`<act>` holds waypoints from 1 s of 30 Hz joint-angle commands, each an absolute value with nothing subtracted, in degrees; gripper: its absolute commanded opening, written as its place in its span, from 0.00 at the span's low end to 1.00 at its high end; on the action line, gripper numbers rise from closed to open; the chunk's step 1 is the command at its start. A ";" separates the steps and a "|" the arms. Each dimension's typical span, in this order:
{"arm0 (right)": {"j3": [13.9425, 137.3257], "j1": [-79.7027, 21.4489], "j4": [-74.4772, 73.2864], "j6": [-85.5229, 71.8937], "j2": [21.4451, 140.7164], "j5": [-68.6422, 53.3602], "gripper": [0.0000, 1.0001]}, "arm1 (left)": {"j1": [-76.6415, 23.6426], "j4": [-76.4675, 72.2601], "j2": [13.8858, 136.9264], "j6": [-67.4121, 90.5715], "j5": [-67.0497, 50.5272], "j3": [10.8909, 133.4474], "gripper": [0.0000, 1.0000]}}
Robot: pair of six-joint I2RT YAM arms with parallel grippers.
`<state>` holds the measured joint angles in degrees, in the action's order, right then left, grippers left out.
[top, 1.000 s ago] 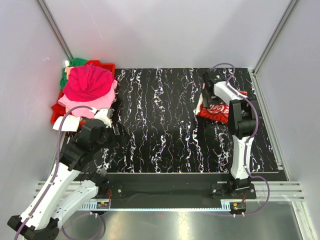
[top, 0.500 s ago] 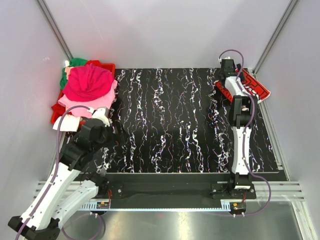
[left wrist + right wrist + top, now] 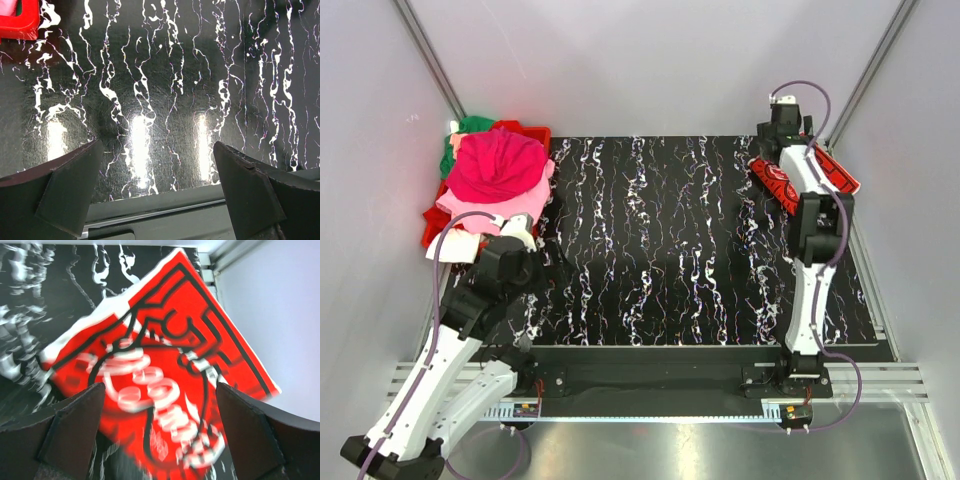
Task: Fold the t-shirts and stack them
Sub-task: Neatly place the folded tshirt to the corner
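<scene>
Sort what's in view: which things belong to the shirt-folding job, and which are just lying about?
Job:
magenta shirt
pink shirt
green shirt
red-printed shirt, far right

Lying about:
red bin
table

White script lettering on the red print of the folded t-shirt (image 3: 165,340) is too blurred to read

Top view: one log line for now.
left gripper: open, empty | right gripper: open above folded red-and-white printed cloth t-shirt, far-right corner | magenta-topped shirt pile: far left
</scene>
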<state>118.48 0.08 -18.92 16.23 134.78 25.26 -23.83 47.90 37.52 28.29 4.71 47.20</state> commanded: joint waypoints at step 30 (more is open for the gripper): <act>120.66 1.84 -38.40 -4.48 139.47 7.03 0.53 | -22.33 45.00 36.65 27.86 4.75 47.11 0.99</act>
<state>115.39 -0.16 -36.32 -3.55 137.45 7.73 -22.81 47.79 36.29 28.29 4.71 47.20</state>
